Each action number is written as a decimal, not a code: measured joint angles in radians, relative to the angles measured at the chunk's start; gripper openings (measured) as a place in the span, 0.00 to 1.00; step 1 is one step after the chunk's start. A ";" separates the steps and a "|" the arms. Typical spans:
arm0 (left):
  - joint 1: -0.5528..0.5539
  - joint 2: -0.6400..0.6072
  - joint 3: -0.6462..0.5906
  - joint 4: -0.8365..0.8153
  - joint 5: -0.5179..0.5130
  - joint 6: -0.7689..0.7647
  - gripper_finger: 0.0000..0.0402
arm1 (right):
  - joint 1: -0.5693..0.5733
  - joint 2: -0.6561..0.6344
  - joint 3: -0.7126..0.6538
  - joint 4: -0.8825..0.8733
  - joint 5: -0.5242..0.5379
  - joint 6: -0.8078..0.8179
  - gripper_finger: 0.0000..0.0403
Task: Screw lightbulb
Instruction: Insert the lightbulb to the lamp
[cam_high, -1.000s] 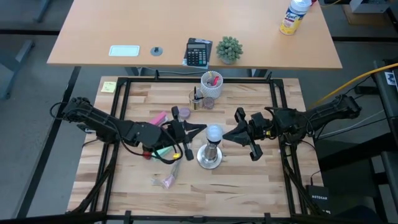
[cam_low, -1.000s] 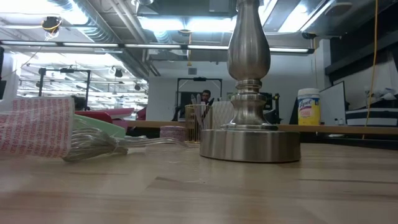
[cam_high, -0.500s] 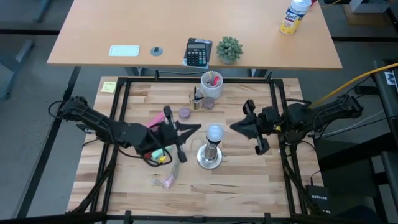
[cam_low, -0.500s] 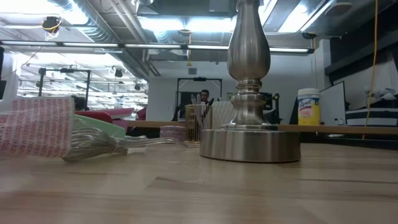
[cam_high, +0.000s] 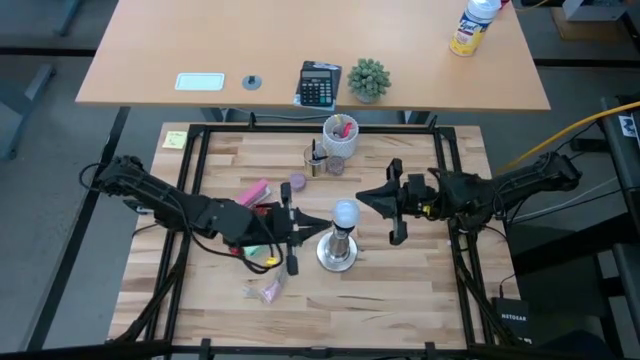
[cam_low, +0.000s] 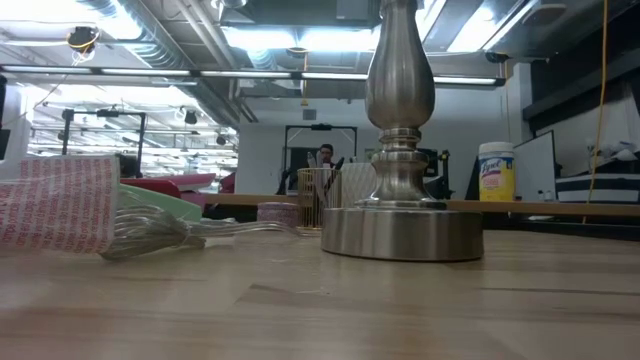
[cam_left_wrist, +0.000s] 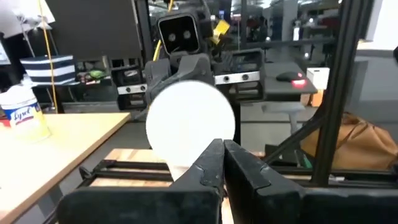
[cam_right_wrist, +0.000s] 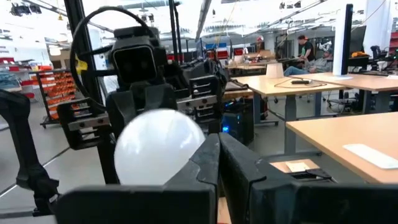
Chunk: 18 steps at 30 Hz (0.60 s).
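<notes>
So the wooden table (cam_high: 400, 290) is the big thing here, with both arms reaching in toward the middle, and the silvery socket stand (cam_high: 338, 250) sits right between them. The left gripper (cam_high: 318, 222) has its fingers pinched together with nothing in them, tip just beside the bulb. The right gripper (cam_high: 365, 197) is pinched closed and empty too, just off the bulb's other side. The lightbulb (cam_high: 344, 212) is already sitting in the top of the stand, a round frosted-white globe, upright and matte, base hidden in the socket. My guess is we're at the twisting stage or right before it. Next move needs both grippers to stay shut, press gently on the globe from opposite sides and turn it without tipping the stand.
</notes>
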<state>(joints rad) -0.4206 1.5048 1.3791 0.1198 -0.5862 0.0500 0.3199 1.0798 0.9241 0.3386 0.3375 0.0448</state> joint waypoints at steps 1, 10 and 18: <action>0.000 0.007 0.000 0.000 0.000 0.000 0.01 | 0.000 0.003 0.000 -0.002 0.000 0.000 0.04; 0.004 0.020 0.000 0.001 -0.067 0.002 0.01 | 0.000 0.005 0.000 -0.001 -0.067 0.037 0.04; 0.005 0.020 0.000 -0.002 -0.113 0.002 0.01 | 0.000 0.003 0.001 -0.019 -0.098 0.089 0.04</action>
<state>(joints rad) -0.4156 1.5243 1.3792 0.1177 -0.6994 0.0517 0.3195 1.0833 0.9253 0.3197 0.2392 0.1335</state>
